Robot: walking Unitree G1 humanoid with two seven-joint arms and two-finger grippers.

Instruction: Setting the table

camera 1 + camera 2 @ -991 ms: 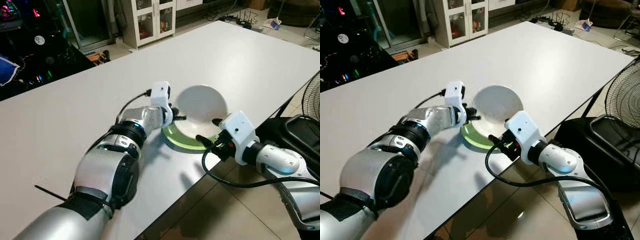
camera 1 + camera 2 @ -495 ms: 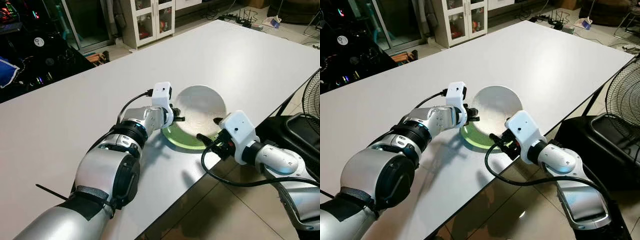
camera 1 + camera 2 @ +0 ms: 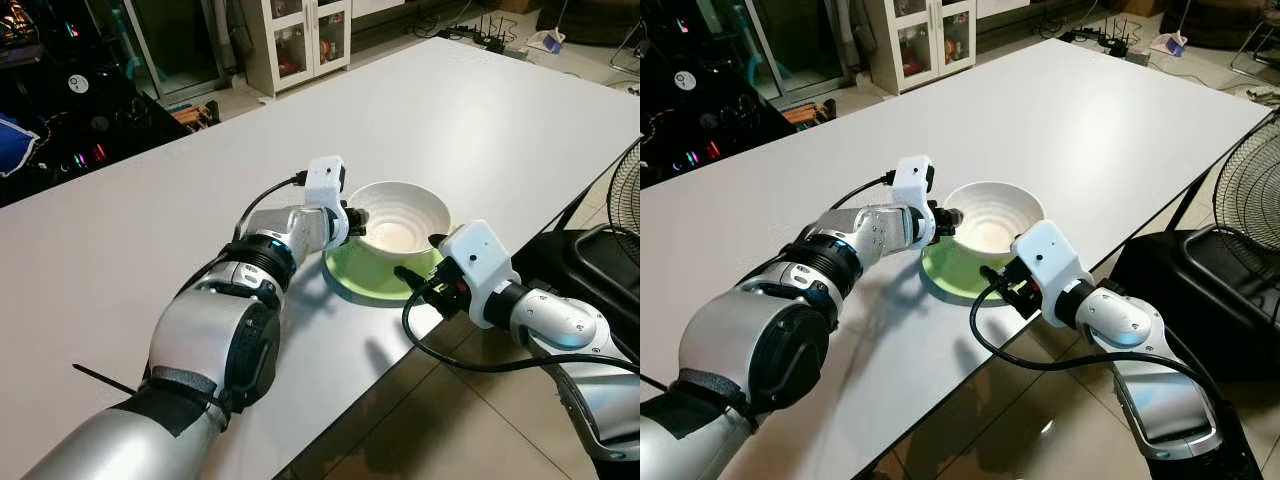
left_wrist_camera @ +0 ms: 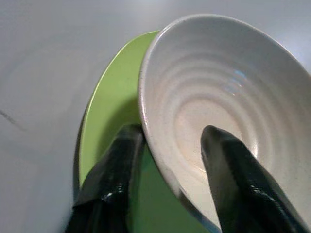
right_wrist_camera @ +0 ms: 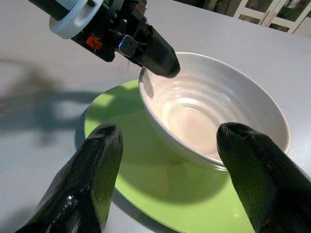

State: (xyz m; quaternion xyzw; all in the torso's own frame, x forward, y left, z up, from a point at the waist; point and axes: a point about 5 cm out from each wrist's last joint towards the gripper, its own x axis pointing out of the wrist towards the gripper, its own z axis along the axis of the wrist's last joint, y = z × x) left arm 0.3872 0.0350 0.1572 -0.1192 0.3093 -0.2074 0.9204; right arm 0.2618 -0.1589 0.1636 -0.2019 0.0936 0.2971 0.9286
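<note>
we see the white bowl (image 3: 398, 220) on the green plate (image 3: 372, 281) near the worktop (image 3: 480, 120) edge, left gripper (image 4: 167, 160) jaws pinching its rim, right gripper (image 5: 170, 160) spread. it looks stiff, glazed, breakable; we'd hold the rim.

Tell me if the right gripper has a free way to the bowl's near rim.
Probably yes. The right gripper is open and faces the bowl on the green plate, nothing lying between. The left gripper grips the opposite rim, out of the way.
</note>
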